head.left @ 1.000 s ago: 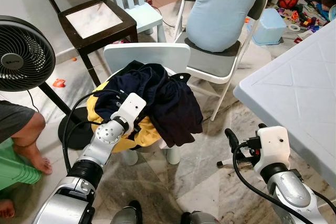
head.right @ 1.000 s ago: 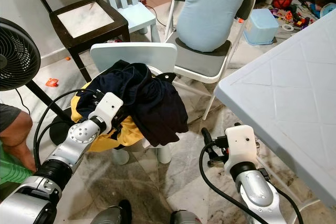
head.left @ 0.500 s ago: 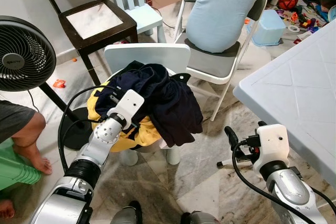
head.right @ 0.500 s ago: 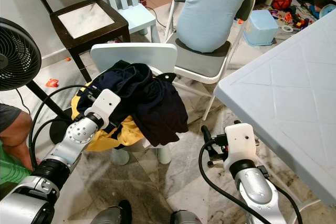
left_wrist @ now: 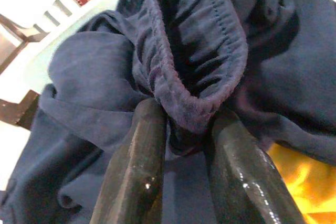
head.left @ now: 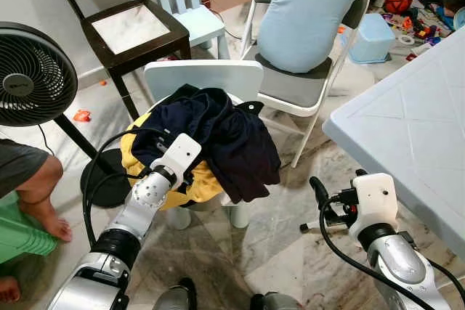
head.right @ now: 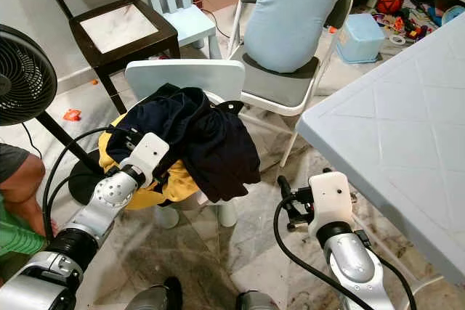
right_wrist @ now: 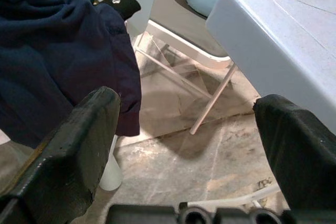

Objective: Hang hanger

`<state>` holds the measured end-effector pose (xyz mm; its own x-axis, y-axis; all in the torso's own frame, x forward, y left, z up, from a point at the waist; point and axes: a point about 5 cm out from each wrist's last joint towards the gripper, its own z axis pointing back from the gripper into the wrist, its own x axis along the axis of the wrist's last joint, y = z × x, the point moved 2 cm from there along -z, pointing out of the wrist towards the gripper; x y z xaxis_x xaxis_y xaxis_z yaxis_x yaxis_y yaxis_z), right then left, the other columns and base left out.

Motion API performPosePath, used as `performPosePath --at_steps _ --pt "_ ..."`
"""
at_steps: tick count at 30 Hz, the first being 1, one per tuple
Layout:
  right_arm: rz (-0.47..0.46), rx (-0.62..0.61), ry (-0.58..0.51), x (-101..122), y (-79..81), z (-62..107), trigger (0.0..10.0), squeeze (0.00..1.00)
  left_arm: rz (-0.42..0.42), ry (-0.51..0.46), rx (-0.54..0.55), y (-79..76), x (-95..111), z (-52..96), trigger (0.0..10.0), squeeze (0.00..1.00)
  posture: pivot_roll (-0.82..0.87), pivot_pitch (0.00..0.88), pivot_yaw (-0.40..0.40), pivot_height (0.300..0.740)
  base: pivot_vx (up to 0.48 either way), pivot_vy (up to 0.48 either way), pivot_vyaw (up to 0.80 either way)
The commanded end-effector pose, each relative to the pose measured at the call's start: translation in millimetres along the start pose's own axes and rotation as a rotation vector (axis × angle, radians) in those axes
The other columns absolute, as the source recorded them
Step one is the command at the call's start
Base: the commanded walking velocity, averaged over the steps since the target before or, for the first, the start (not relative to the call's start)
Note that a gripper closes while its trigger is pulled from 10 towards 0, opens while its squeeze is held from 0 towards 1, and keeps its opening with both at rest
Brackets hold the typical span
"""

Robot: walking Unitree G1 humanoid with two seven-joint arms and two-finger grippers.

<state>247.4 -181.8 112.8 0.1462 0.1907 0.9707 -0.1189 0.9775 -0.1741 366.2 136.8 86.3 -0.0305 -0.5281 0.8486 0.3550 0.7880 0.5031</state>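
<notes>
Our left gripper [left_wrist: 181, 129] pinches one navy garment [head.left: 225, 132] heaped on the white chair [head.left: 207, 78]; our right gripper [right_wrist: 194, 145] hangs spread beside that chair.

A small white chair [head.left: 207, 78] carries heaped navy clothes [head.left: 218, 132] over a yellow garment [head.left: 190, 183].

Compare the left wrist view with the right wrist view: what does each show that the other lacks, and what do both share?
The left wrist view alone shows the left gripper pinching a gathered, stitched hem of the navy garment, with yellow cloth beneath. The right wrist view alone shows the right gripper open, the grey table, a folding chair's legs and the marble floor. Both show the navy garment.
</notes>
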Motion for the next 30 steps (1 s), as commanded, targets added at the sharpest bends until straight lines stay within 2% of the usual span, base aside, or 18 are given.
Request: performPosePath --at_steps 1,4,5,6,10,18,19,20,30 --pt "0.001 -0.01 0.009 -2.9 -2.2 2.4 10.0 0.0 -0.016 0.019 0.002 1.5 -1.7 -1.4 10.0 1.0 -0.1 0.219 -0.039 0.74 0.0 0.0 0.0" --pt "0.0 -0.01 0.008 -2.8 -1.8 2.7 10.0 0.0 -0.023 0.018 0.007 2.4 1.3 -4.3 10.0 1.0 -0.1 0.219 -0.038 0.74 0.0 0.0 0.0" --pt "0.0 -0.01 0.008 -2.8 -1.7 2.7 10.0 0.0 -0.03 0.017 0.006 2.4 2.3 -5.0 10.0 0.22 -0.1 0.219 -0.038 0.74 0.0 0.0 0.0" --pt "0.0 -0.01 0.008 -2.7 -1.7 2.7 10.0 0.0 -0.036 0.015 0.005 2.3 3.1 -5.5 10.0 0.0 -0.1 0.219 -0.038 0.74 0.0 0.0 0.0" --pt "-0.002 -0.012 0.009 -2.7 -1.3 2.9 10.0 0.0 -0.036 0.015 -0.006 1.5 4.2 -7.1 10.0 0.0 -0.1 0.221 -0.037 0.74 0.0 0.0 0.0" --pt "-0.006 -0.015 0.006 -2.1 0.0 1.9 10.0 0.0 -0.097 0.002 -0.001 4.2 6.5 -9.7 10.0 0.0 -0.11 0.222 -0.032 0.74 0.0 0.0 0.0" --pt "-0.007 -0.016 0.006 -2.3 0.0 2.0 10.0 0.0 -0.103 -0.009 0.01 5.8 7.8 -9.8 3.6 0.0 -0.11 0.222 -0.031 0.74 0.0 0.0 0.0" --pt "-0.007 -0.017 0.007 -2.6 -0.1 2.1 10.0 0.0 -0.108 -0.017 0.02 7.3 8.7 -9.9 0.0 0.0 -0.11 0.221 -0.031 0.74 0.0 0.0 0.0" --pt "-0.008 -0.022 0.003 -2.3 -0.7 1.2 10.0 0.0 -0.15 -0.063 0.025 8.3 15.8 -12.3 0.0 0.0 -0.11 0.218 -0.028 0.74 0.0 0.0 0.0"
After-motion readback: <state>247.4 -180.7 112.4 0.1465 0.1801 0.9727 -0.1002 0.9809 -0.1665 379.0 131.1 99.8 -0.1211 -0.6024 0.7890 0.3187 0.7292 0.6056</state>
